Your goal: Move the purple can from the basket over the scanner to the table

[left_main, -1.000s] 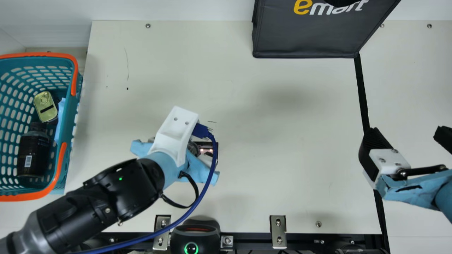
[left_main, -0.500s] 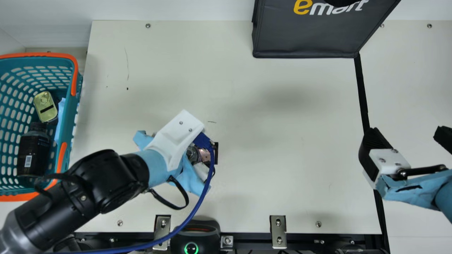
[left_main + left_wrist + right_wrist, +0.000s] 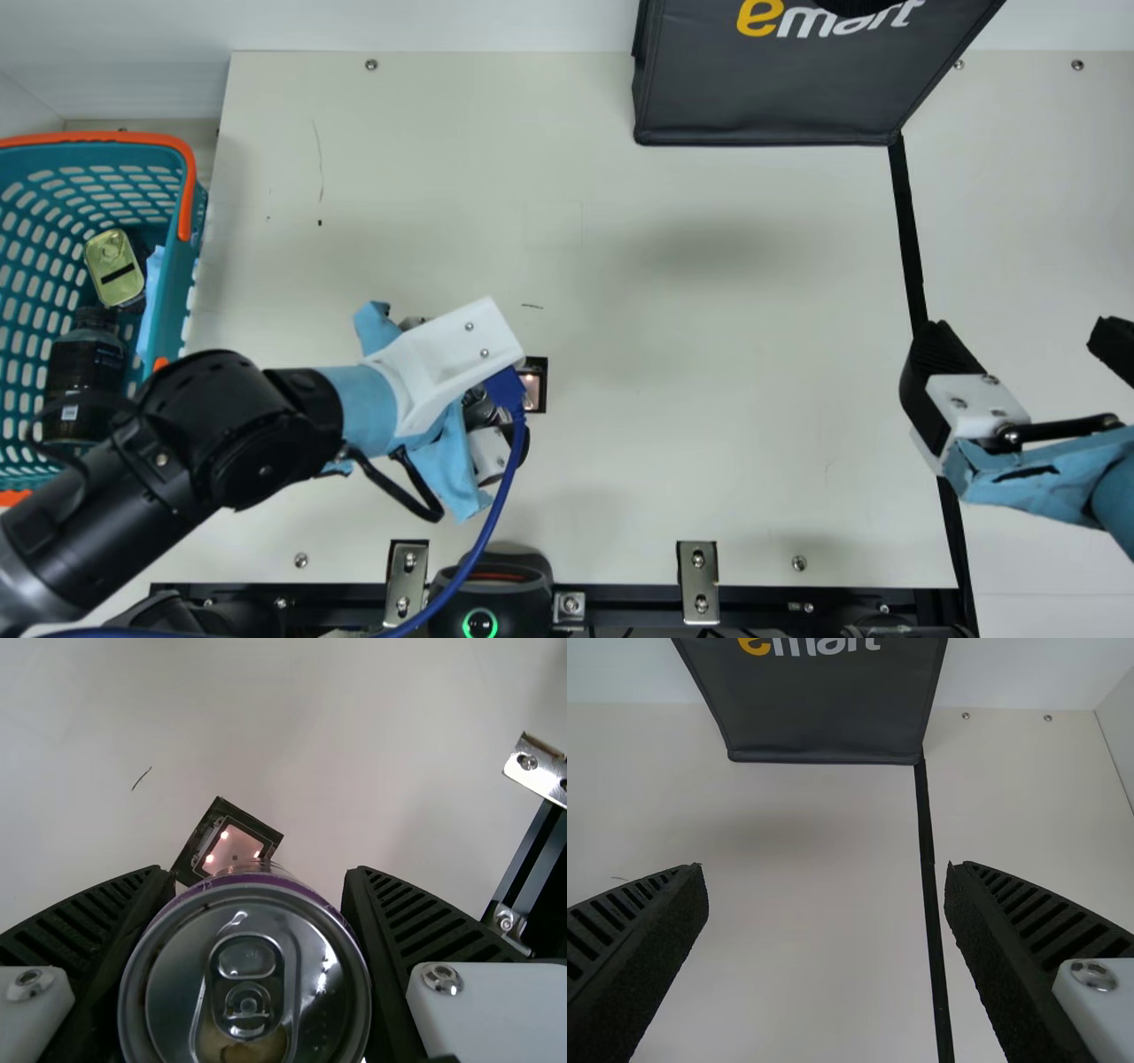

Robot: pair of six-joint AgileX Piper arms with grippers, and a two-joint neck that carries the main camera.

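Note:
In the main view my left gripper (image 3: 447, 359) is over the table's left-centre, its fingers mostly hidden under its white camera mount. Beneath the mount a bit of the can's grey metal end (image 3: 478, 409) peeks out. From the left wrist view, the purple can (image 3: 248, 983) stands end-on between the fingers of my left gripper (image 3: 257, 948), which is shut on it; a purple rim borders its silver top. The scanner window (image 3: 534, 386), lit pink, lies in the table just beyond the can, also the scanner (image 3: 232, 843). My right gripper (image 3: 1032, 341) is open at the right, as is the right gripper (image 3: 827, 895) in its wrist view.
A teal basket (image 3: 197, 226) with orange handles stands at the left, holding a gold tin (image 3: 113, 266) and a dark bottle (image 3: 84, 377). A dark grey bag (image 3: 771, 89) sits at the back. A black device (image 3: 490, 594) with a green ring is at the front edge.
My left arm has swung and turned, its wrist drawing slightly toward the front with the can, and more of the scanner window shows. The right arm has stayed still.

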